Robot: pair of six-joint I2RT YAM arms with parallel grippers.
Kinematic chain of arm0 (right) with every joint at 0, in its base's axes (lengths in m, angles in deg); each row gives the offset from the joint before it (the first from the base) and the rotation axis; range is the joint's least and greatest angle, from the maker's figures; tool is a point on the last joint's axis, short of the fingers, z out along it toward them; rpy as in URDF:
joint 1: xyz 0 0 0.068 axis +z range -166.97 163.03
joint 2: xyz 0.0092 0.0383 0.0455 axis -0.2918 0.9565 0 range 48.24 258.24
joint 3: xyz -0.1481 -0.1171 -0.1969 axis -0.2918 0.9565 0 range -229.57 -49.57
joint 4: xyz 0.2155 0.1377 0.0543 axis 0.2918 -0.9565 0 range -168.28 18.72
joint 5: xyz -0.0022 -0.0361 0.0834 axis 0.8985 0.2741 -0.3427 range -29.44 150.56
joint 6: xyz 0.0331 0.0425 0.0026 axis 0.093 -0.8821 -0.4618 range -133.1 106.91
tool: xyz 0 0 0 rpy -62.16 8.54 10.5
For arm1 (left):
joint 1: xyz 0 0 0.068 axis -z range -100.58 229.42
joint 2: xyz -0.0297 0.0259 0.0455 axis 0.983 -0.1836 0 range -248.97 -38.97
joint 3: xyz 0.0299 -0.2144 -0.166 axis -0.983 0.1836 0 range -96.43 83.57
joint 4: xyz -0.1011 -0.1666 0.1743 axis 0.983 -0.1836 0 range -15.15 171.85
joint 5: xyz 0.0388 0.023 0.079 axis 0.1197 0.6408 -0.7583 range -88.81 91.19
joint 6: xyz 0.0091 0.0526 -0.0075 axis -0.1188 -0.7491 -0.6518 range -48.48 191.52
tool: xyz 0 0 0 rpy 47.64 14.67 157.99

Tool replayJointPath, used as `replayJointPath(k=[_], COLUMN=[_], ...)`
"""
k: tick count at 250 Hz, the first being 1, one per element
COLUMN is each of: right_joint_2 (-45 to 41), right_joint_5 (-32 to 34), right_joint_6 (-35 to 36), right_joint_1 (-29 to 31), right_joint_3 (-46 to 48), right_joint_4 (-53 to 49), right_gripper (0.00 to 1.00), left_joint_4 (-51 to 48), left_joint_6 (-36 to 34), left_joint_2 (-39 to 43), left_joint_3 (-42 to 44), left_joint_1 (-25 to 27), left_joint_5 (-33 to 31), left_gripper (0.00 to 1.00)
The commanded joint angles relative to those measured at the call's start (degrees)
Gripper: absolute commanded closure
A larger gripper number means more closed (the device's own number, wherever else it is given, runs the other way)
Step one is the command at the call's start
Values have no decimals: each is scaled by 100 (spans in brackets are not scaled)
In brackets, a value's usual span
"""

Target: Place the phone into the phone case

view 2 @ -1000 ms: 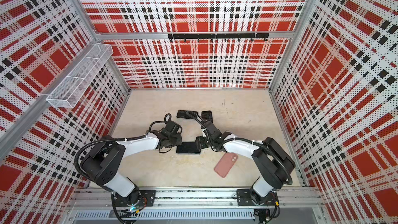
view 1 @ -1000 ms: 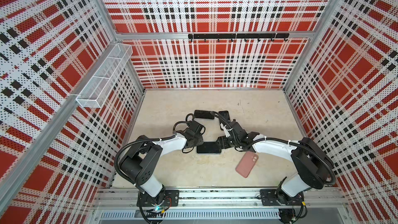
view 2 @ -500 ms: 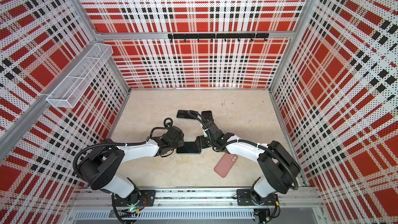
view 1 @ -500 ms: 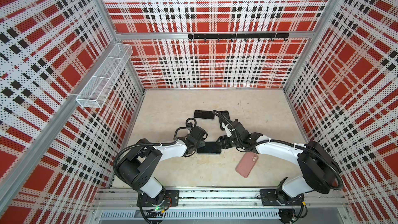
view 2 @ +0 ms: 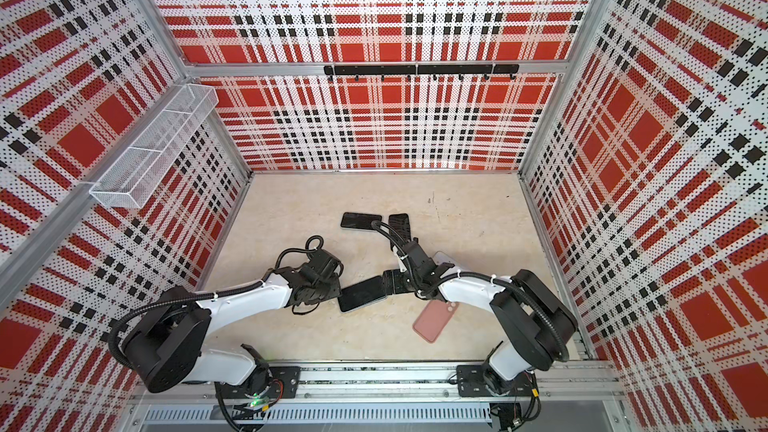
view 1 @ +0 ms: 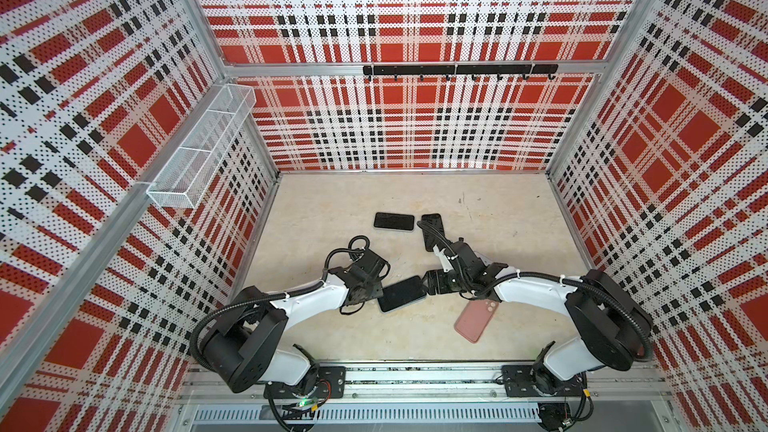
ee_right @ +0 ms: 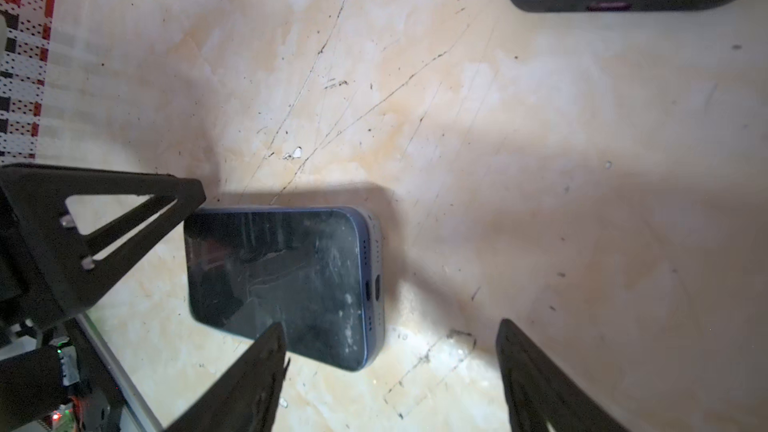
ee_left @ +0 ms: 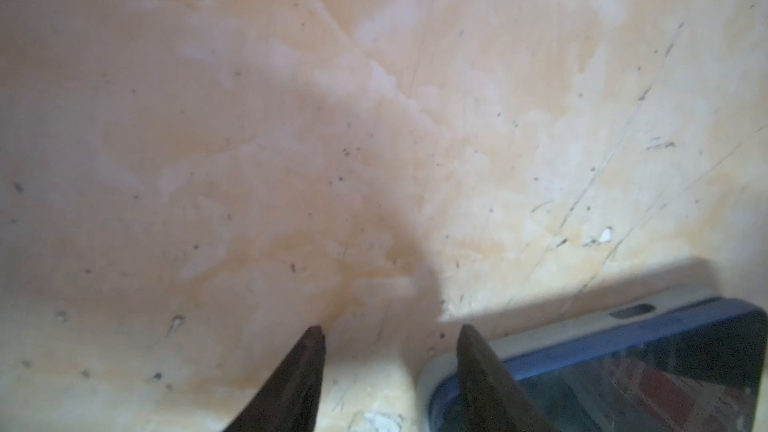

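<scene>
The beige marbled table fills the floor of the plaid-walled cell. The white-and-black left arm and right arm reach in low from the front rail and meet near its front middle. Between their ends lies the dark-screened, blue-edged phone, flat and screen up. In the left wrist view a pale grey case wraps one corner of it.

A dusty-pink phone case lies back up, near the phone but apart from it, partly under the right arm. Two black phone-shaped slabs sit side by side farther back.

The left fingers stand moderately apart with bare table between them, one tip over the phone's cased corner. The right fingers are spread wide above the table, gripping nothing, one just beside the phone's port end.
</scene>
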Motion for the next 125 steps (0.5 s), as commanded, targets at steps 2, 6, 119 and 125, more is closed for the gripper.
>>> replayJointPath(k=[2,6,119,125], right_joint_2=[177,196,507,552], right_joint_5=[-376,-392,-1216,-1285], right_joint_6=[-183,-188,206,215], right_joint_1=[-17,-21,-378,-395], right_joint_3=[60,62,-99,-118], right_joint_4=[583,606,558,559], right_gripper=[19,19,18,18], left_joint_4=[-612,-612,-634,-622], left_joint_6=[-62,-65,239,283], left_joint_2=[22,29,1675,1767], left_joint_3=[194,213,434,467], left_joint_1=[-56,-63,-356,-351], left_joint_5=[183,198,1114,1187], left_gripper=[46,46,39,39])
